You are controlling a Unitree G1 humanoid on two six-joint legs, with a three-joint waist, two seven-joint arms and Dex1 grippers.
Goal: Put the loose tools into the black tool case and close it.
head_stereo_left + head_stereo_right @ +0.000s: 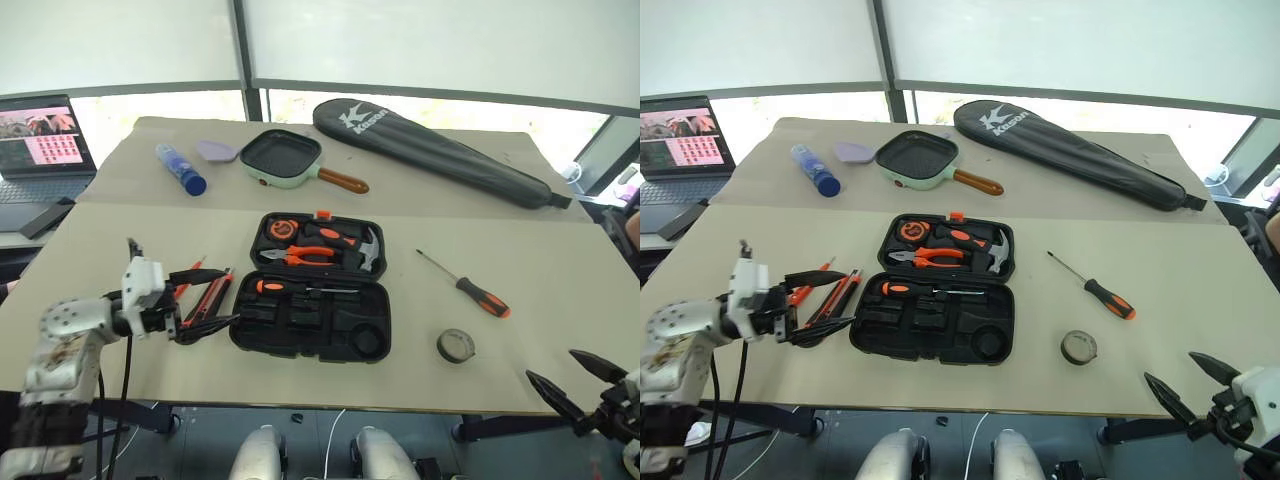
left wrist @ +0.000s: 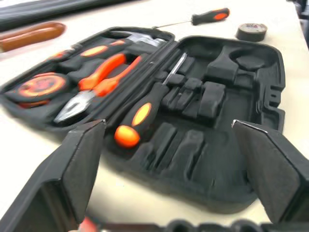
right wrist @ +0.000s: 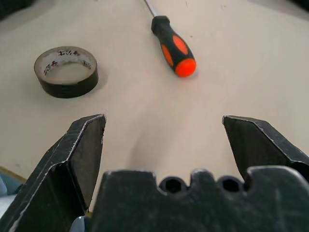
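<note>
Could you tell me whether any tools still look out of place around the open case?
Yes: a screwdriver and tape roll lie loose right of the black tool case; the utility knife lies left.

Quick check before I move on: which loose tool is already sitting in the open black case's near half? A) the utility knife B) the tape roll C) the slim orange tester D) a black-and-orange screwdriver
D: a black-and-orange screwdriver lies in the black tool case, while the tape roll and the utility knife are on the table outside it.
</note>
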